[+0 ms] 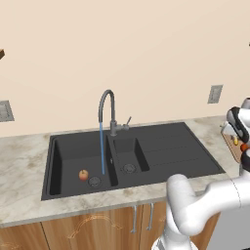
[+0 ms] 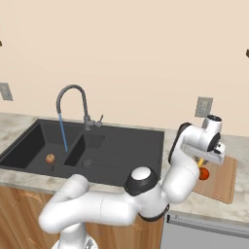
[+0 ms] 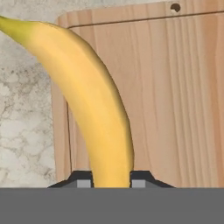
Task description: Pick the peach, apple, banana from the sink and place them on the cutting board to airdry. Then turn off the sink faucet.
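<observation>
Right now the gripper (image 3: 112, 181) is pinching the banana (image 3: 87, 100), its 2 dark fingertips (image 3: 81, 180) pressed against the fruit's lower end in the hand view. The banana curves up and away from them, hanging over the left edge of the cutting board (image 3: 175, 96), with its far tip reaching out above the marbled worktop (image 3: 24, 131). From the right base view, the hand sits above the board's left part, and a round red fruit (image 2: 204, 173) lies on the wood just below it. At the sink (image 1: 161, 151), a peach-coloured fruit (image 1: 83, 175) rests on the floor of the large basin, beside the drain. The sink faucet (image 1: 108, 110) arches over that basin, and a thin blue stream (image 1: 102, 149) of water falls from its spout to the basin floor, just right of the fruit.
</observation>
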